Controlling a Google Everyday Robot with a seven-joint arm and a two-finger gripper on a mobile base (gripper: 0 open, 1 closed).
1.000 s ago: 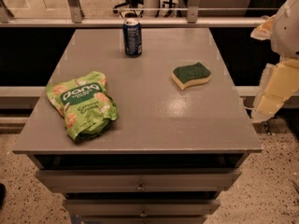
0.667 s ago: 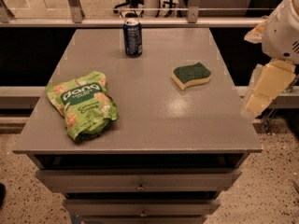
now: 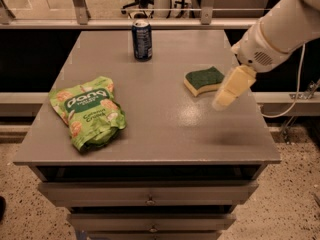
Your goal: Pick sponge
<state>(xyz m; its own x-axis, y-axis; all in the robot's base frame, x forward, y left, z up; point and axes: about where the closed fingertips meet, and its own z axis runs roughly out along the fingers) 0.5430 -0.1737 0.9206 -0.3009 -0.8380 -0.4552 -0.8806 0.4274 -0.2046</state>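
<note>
The sponge [image 3: 204, 80], dark green on top over pale yellow foam, lies flat on the right half of the grey table [image 3: 160, 134]. My gripper [image 3: 225, 98] comes in from the upper right on a white arm. Its pale yellow fingers [image 3: 232, 86] point down and to the left above the table, just right of the sponge and slightly nearer the front. It holds nothing, and it does not touch the sponge.
A green snack bag [image 3: 87, 111] lies on the left half of the table. A dark blue drink can [image 3: 142, 39] stands upright near the back edge. Drawers are below the table's front edge. A railing and cable run behind and to the right.
My arm has swung left from beyond the table's right edge to over the table, bringing the gripper close beside the sponge. The sponge, bag and can have not moved.
</note>
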